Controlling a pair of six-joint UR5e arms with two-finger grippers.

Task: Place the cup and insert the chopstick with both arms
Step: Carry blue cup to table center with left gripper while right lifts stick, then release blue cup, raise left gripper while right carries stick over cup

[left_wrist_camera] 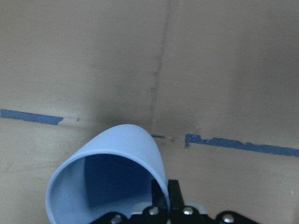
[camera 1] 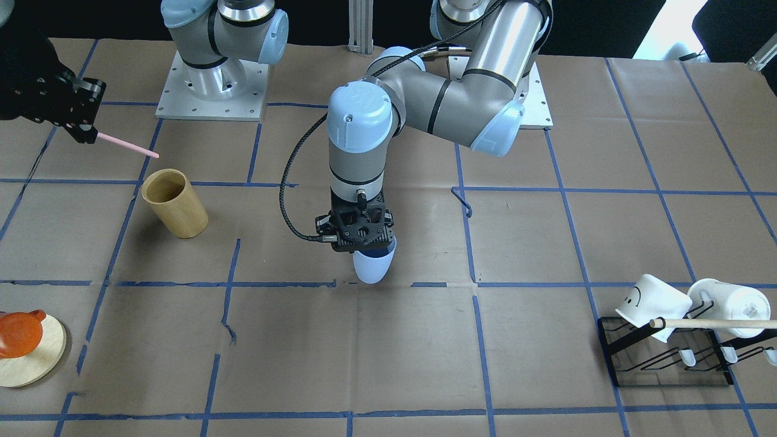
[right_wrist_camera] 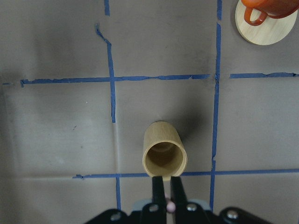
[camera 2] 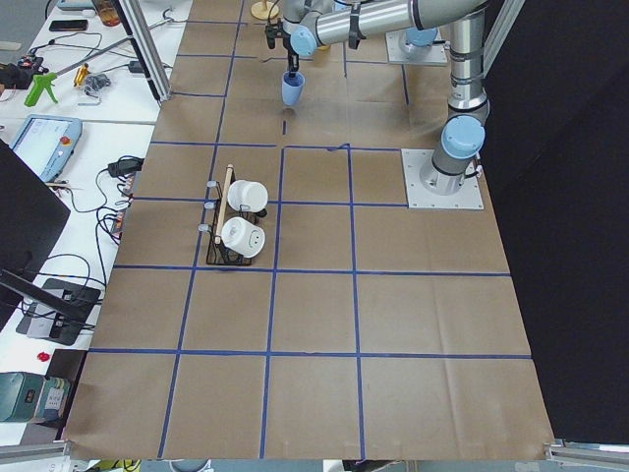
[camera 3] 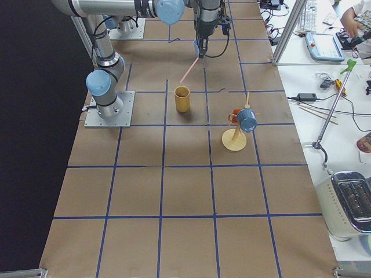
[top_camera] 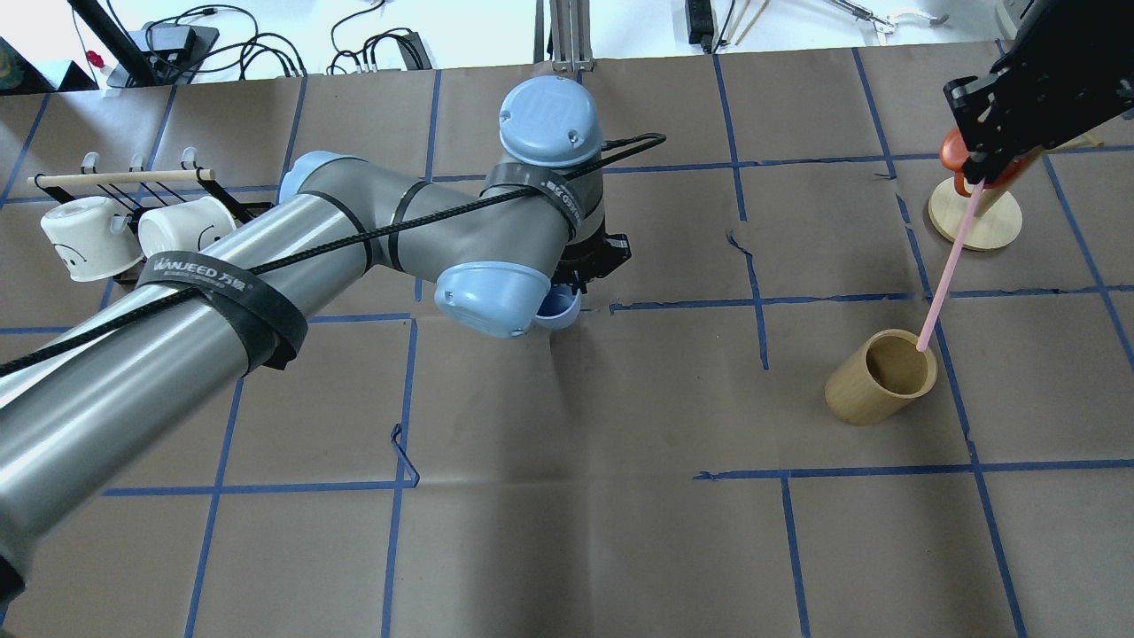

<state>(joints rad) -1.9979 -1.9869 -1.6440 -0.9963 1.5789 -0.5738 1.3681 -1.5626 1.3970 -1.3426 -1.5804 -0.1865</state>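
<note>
My left gripper [camera 1: 362, 246] is shut on the rim of the light blue cup [camera 1: 371, 268], held upright low over the table's middle. The cup also shows in the overhead view [top_camera: 559, 309] and the left wrist view [left_wrist_camera: 108, 175]. My right gripper [camera 1: 87, 132] is shut on the top of the pale pink chopstick [camera 1: 127, 145], which slants down. Its lower tip hangs just over the rim of the tan wooden holder [camera 1: 175, 203]. In the overhead view the chopstick [top_camera: 944, 264] ends at the holder's [top_camera: 882, 376] far rim. The right wrist view shows the holder [right_wrist_camera: 164, 156] straight below the fingers.
A black rack [camera 1: 666, 355] with two white mugs [camera 1: 654, 301] and a beige dowel [camera 1: 716, 323] stands at my left side. A round wooden stand [camera 1: 37, 358] with an orange mug [camera 1: 18, 332] sits beyond the holder on my right side.
</note>
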